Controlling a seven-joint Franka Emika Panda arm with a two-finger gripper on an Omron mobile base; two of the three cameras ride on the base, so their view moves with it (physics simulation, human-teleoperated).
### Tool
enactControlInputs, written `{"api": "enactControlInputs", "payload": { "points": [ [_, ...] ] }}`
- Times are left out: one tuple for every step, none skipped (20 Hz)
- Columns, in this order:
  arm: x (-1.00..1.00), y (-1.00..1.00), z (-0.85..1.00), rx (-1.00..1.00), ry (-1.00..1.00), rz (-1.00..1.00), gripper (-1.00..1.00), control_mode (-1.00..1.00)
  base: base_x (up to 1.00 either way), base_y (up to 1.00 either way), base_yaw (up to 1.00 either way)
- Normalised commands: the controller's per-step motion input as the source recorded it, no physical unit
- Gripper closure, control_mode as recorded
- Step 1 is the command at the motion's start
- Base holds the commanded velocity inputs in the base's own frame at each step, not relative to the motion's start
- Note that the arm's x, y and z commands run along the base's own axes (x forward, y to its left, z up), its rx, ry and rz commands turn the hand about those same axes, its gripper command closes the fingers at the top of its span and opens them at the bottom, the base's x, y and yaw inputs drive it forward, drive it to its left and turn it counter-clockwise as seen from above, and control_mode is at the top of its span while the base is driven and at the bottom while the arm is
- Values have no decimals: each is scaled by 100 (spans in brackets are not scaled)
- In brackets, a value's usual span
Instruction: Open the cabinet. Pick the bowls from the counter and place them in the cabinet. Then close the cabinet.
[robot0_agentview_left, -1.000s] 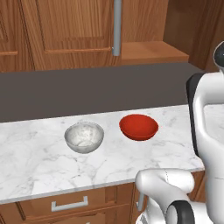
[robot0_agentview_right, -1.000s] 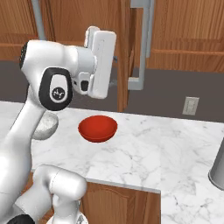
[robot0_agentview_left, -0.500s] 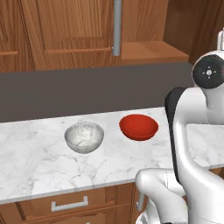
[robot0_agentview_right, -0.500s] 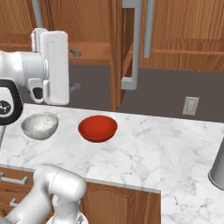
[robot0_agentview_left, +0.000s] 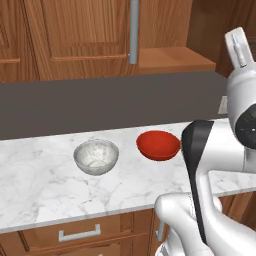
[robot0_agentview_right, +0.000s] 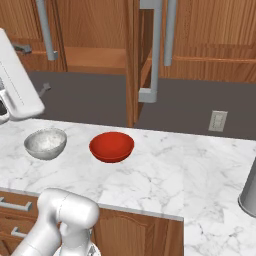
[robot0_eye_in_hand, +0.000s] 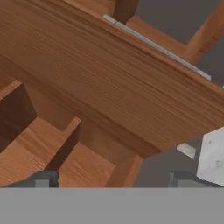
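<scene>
Tool is wide open, nothing held. Grey bowl at 9 o'clock of red bowl on desk: 2 stiff, slick bowls, so pinch the rim.

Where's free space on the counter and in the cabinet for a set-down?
Open marble on the counter runs from the red bowl right to the grey cylinder. The front strip near the edge is also bare. The cabinet shelf looks bare. Tightest spot: the gap between the red bowl and the marble bowl.
</scene>
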Motion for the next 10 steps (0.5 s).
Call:
{"api": "enactControlInputs", "payload": {
  "points": [
    [-10,69,23,-16,7,10,-100,-100,0,0,0],
    [-14,64,20,-15,8,9,-100,-100,0,0,0],
    [-12,56,19,-12,8,8,-100,-100,0,0,0],
    [0,71,9,-13,10,9,-100,-100,0,0,0],
    [0,69,1,-16,6,10,-100,-100,0,0,0],
    [11,76,0,-14,10,14,-100,-100,0,0,0],
    [13,64,0,-13,9,15,-100,-100,0,0,0],
    [22,29,0,-14,3,15,-100,-100,0,0,0],
    [36,13,0,-13,0,14,-100,-100,0,0,0],
    [53,0,0,-14,0,8,-100,-100,0,0,0]
  ]
}}
